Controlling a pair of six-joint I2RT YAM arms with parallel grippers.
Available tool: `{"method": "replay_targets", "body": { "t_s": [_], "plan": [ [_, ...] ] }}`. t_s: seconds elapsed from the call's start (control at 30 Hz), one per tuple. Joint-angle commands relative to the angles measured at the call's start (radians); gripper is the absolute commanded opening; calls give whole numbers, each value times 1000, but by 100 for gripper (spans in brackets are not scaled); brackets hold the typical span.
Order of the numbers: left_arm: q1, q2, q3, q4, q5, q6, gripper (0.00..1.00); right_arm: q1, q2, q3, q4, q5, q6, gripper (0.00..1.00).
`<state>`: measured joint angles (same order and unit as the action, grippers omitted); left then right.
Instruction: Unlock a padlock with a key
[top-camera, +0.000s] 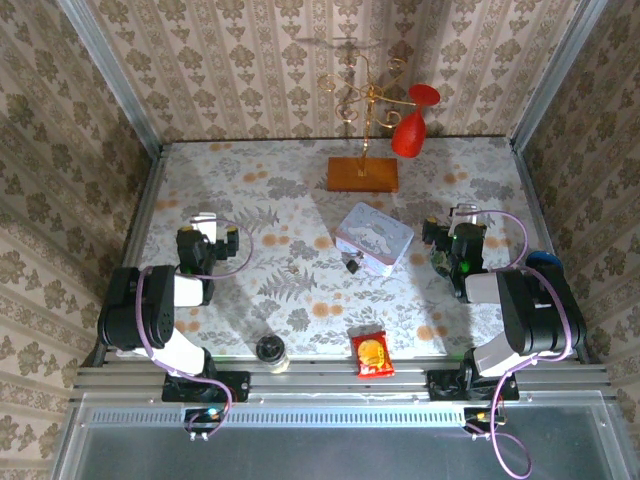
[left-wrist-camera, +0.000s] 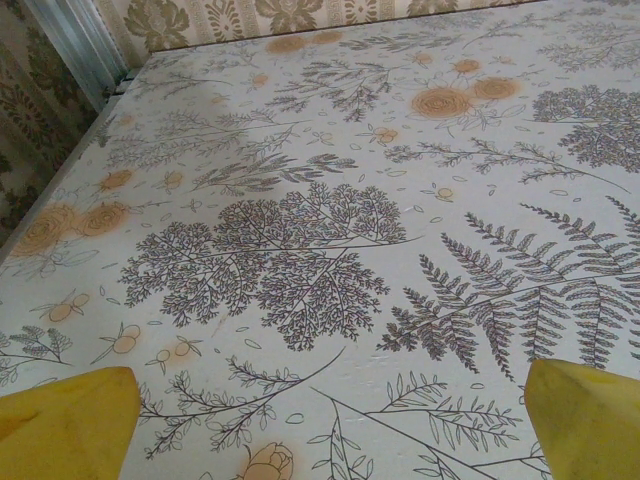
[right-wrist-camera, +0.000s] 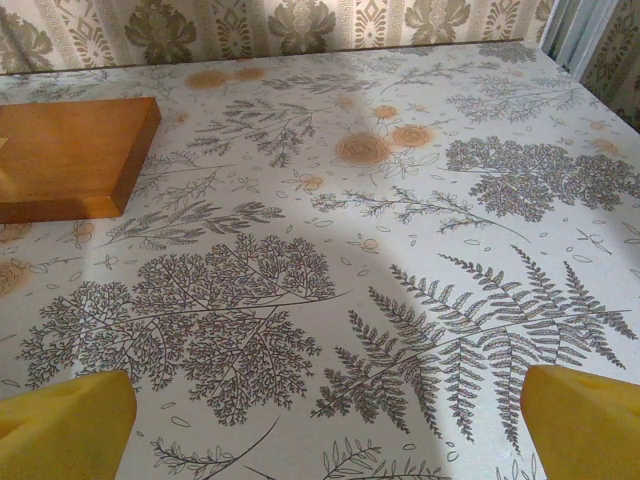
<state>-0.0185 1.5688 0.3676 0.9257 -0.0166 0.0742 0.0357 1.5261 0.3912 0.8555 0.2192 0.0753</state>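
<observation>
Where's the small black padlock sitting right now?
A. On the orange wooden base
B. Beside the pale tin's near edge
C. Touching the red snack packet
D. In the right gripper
B: the top view shows the tiny, nearly black metal padlock lying just beside the near edge of the pale patterned rectangular tin.

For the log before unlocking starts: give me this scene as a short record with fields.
padlock: small, dark, beside the tin, at its near corner
tin: pale, rectangular, mid-table
left claw: open, empty, above the tabletop
right claw: open, empty, right of the tin
near edge: jar, red snack packet
far side: wooden stand, red glass hanging from it
</observation>
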Motion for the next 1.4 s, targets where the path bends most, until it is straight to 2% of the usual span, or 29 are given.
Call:
{"method": "replay_targets", "body": {
  "t_s": [0.0, 0.13, 0.3, 0.4, 0.5, 0.63, 0.7, 0.8, 0.93, 1.17, 1.27, 1.37],
  "plan": [
    [22, -16, 27, -8, 45, -17, 100, 1, -37, 12, -33, 28, 6, 100],
    [25, -81, 51, -105, 27, -29, 100, 4, -38, 9, -24, 26, -3, 100],
    [23, -228, 114, -321, 20, -32, 100, 18, -57, 34, -65, 44, -18, 100],
    [21, -304, 179, -446, 31, -94, 100, 21, -173, 159, -364, 116, 7, 100],
    [-6, -326, 255, -552, 30, -161, 100, 23, -252, 258, -578, 153, 30, 100],
    [-78, -299, 349, -669, 15, -288, 100, 37, -347, 320, -813, 124, 165, 100],
    [-131, -273, 399, -739, -22, -327, 100, 77, -382, 326, -901, 157, 231, 100],
    [-218, -221, 494, -851, -36, -345, 100, 134, -412, 364, -1073, 185, 347, 100],
    [-314, -152, 567, -894, 7, -378, 100, 219, -422, 404, -1250, 155, 520, 99],
    [-406, -35, 612, -852, 122, -437, 100, 375, -374, 436, -1367, 118, 709, 80],
    [-455, 25, 639, -832, 182, -460, 100, 418, -325, 442, -1353, 102, 741, 76],
    [-501, 90, 684, -830, 219, -470, 93, 452, -263, 461, -1348, 120, 760, 74]
  ]
}}
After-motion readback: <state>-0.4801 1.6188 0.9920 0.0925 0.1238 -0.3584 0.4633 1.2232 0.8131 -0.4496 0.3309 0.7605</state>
